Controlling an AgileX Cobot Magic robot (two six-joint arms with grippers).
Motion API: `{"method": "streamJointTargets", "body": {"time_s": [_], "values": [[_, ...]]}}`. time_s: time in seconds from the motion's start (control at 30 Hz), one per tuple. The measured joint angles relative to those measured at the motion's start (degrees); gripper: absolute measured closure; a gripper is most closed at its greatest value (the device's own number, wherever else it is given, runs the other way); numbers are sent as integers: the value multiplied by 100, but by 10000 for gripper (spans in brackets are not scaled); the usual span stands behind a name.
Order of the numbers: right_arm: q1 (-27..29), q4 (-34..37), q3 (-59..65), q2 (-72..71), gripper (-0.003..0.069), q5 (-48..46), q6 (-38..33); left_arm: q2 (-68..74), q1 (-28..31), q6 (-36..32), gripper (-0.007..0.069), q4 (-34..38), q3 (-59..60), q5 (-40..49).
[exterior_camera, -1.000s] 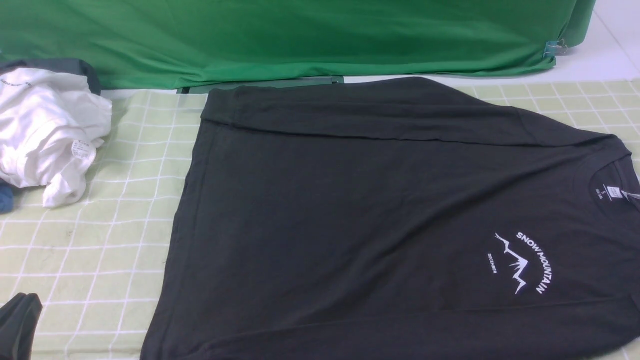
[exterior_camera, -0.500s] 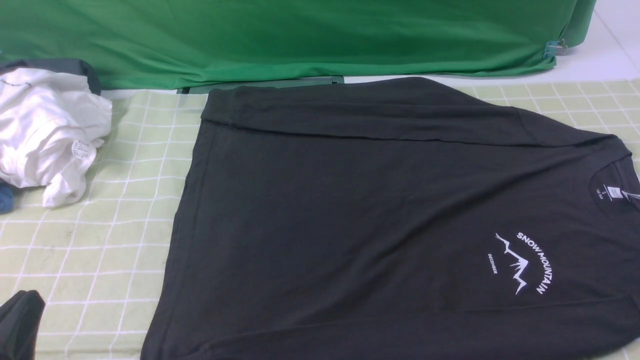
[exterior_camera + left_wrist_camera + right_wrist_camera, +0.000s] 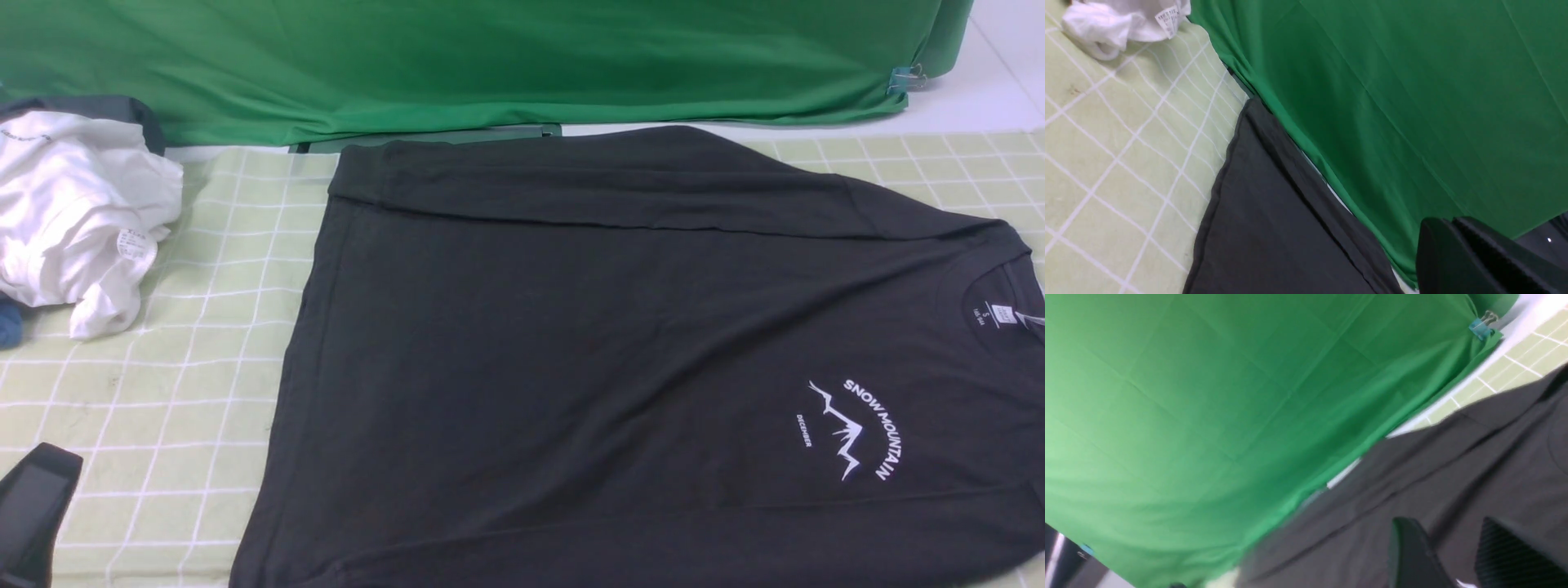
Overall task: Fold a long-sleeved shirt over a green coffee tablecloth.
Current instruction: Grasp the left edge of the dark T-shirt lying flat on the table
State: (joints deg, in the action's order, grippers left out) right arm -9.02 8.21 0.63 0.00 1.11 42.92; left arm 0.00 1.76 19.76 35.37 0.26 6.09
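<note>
While the large black cotton long-sleeved shirt (image 3: 571,343) lies flat across the middle and right of the pale yellow-green, white-gridded tablecloth (image 3: 163,392), collar toward its right edge, my left gripper (image 3: 1447,223) is closed and empty above the bare cloth left of the shirt; my right gripper (image 3: 1447,533) hovers over the shirt, fingers apart, empty.

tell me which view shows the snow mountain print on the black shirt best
The front view: the white print is whole and readable on the long-sleeved shirt. The left wrist view catches only plain black parts of it, the right one just a sliver of the print.
</note>
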Motion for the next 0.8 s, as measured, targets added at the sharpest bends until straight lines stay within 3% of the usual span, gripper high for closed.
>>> {"method": "streamJointTargets", "body": {"time_s": [0.07,0.17,0.27,0.33,0.43,0.5,0.53,0.67,0.8], "values": [[0,0,0,0,466,528,-11,0,0,116,607,6,0,-399],[0,0,-25,0,590,1448,-314,-2,0,175,607,11,-79,-817],[-1,0,-548,184,641,1556,-843,15,0,118,607,-156,-746,-609],[-6,2,-1276,488,652,1162,-1593,261,-5,10,607,-557,-1573,-54],[-6,-5,-2486,1110,656,10,-2919,996,-5,-206,607,-1132,-2823,1195],[-6,-59,-3546,1814,657,-1514,-4029,1983,-5,-808,607,-1396,-3880,2537],[-6,-64,-3636,1881,657,-1653,-4029,1987,-5,-808,607,-1408,-3880,2659],[-6,-287,-5163,3497,657,-4616,-4962,4103,-5,-2202,607,-1460,-4996,5086],[-6,-325,-5421,4329,657,-5865,-5293,5352,-5,-2725,607,-1406,-5012,5821]]}}
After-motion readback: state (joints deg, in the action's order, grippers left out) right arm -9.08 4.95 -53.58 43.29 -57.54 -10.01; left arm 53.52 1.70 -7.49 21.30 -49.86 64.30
